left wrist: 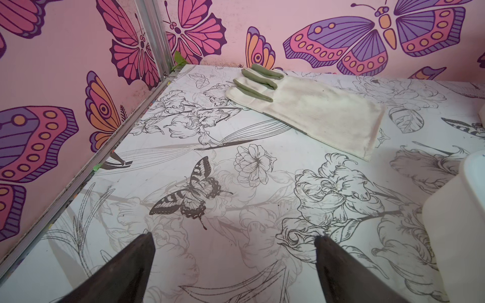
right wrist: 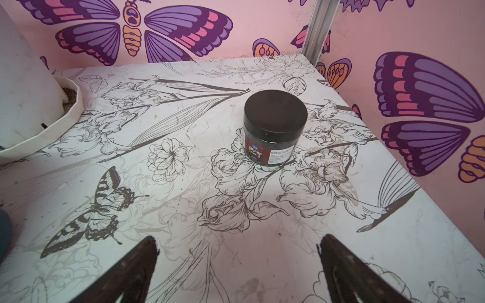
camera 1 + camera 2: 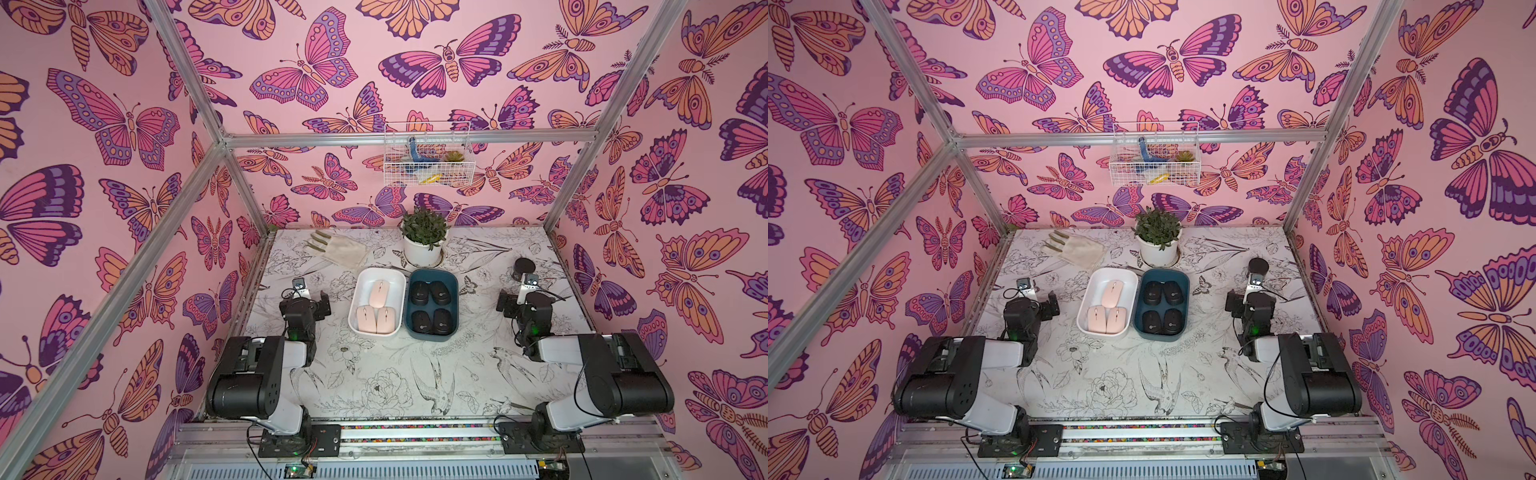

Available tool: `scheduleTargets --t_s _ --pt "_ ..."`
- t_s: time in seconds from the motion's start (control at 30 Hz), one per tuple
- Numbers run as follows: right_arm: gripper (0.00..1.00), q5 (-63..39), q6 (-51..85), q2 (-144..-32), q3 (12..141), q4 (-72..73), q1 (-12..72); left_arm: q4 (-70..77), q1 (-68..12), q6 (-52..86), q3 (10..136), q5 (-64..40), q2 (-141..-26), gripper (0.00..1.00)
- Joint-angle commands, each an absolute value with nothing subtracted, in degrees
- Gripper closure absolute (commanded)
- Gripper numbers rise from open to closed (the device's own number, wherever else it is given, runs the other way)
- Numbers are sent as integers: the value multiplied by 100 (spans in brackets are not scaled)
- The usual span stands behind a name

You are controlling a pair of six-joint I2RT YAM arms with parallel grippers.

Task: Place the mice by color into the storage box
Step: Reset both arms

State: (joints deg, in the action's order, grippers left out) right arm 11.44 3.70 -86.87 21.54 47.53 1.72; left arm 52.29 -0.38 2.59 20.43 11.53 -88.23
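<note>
Left gripper [image 1: 233, 236] spread wide and empty above the table [image 3: 374, 374] beside the white box [image 3: 353, 320]; right gripper [image 2: 237, 237] likewise wide and empty, facing the black jar [image 2: 275, 126] but well apart from it. Three pink mice [image 3: 379, 294] lying in the white box, four black mice [image 3: 420, 294] in the blue box [image 3: 455, 299] just beside it, none visible loose on the table. Judged complete by colour: nothing left to sort.
</note>
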Motion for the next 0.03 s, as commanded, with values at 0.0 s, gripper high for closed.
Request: scheduleTargets --t_s 0.0 --pt "1 1052 457 -8605 2246 4722 114 5269 -9 285 2040 1094 -8820 0"
